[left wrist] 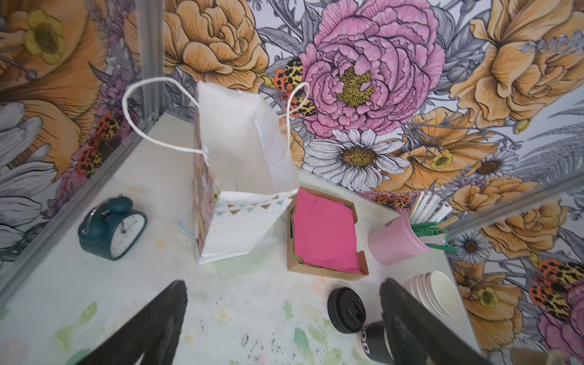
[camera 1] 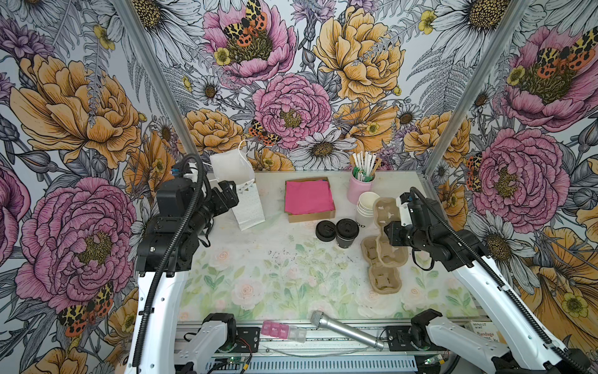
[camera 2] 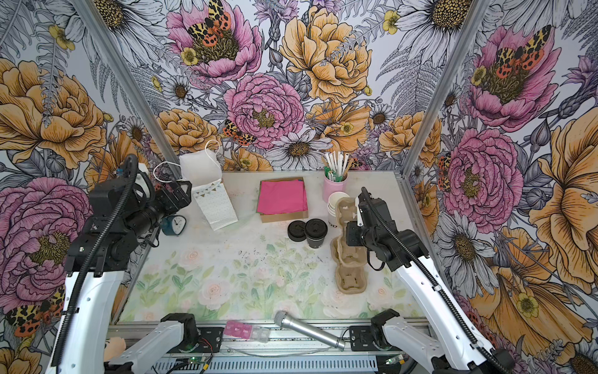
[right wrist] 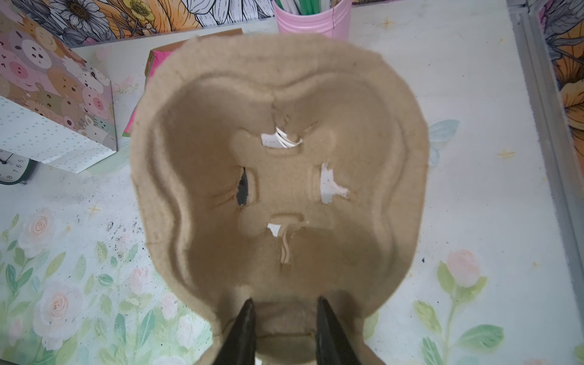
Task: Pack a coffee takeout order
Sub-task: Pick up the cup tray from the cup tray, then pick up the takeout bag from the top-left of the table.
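I read right claw clamped on a pulp carrier, which is held tilted over the table. From that claw in a top view, the white cup stack is just beside it at 11 o'clock. The black lid is at 9 and the pink napkin at 10. Left claw is wide open, facing the white bag.

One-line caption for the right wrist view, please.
Right tool grips a brown pulp cup carrier by its narrow middle, pink cup of straws beyond.
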`<state>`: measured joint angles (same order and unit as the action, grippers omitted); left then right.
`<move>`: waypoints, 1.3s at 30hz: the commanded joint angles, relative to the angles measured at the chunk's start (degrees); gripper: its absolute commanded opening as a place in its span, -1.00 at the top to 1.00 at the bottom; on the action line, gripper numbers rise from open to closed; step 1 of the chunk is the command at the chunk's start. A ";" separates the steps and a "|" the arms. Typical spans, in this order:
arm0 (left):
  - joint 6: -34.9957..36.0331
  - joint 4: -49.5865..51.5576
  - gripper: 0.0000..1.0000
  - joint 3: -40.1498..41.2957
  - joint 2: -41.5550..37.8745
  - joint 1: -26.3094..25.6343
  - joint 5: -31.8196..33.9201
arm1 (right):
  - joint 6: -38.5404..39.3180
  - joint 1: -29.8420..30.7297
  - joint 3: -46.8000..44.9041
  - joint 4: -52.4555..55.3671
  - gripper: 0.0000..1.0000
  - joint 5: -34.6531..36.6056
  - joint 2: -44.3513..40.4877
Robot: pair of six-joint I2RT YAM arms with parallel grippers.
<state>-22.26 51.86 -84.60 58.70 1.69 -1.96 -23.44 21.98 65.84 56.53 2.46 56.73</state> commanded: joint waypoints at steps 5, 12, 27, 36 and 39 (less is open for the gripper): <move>1.77 7.25 -0.85 -16.08 16.58 14.54 -11.45 | 1.14 0.79 1.24 -2.68 0.62 -2.97 1.10; 3.17 14.39 -0.57 -29.97 32.06 15.30 -11.72 | 2.04 0.92 -0.33 -4.19 0.62 -3.51 0.94; 4.07 23.46 -0.64 -41.04 50.10 8.84 -3.44 | 3.13 0.87 -3.18 -6.60 0.62 -3.96 0.07; 3.30 24.99 -0.41 -42.15 54.57 8.06 0.11 | 3.15 0.88 -3.53 -6.71 0.62 -4.13 -1.00; 3.58 25.40 -0.06 -42.34 55.07 7.74 1.85 | 3.04 0.88 -3.73 -6.79 0.62 -4.22 -1.34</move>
<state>-19.42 76.31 -124.95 114.02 9.87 -3.01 -21.32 22.50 62.72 51.09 -1.34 56.58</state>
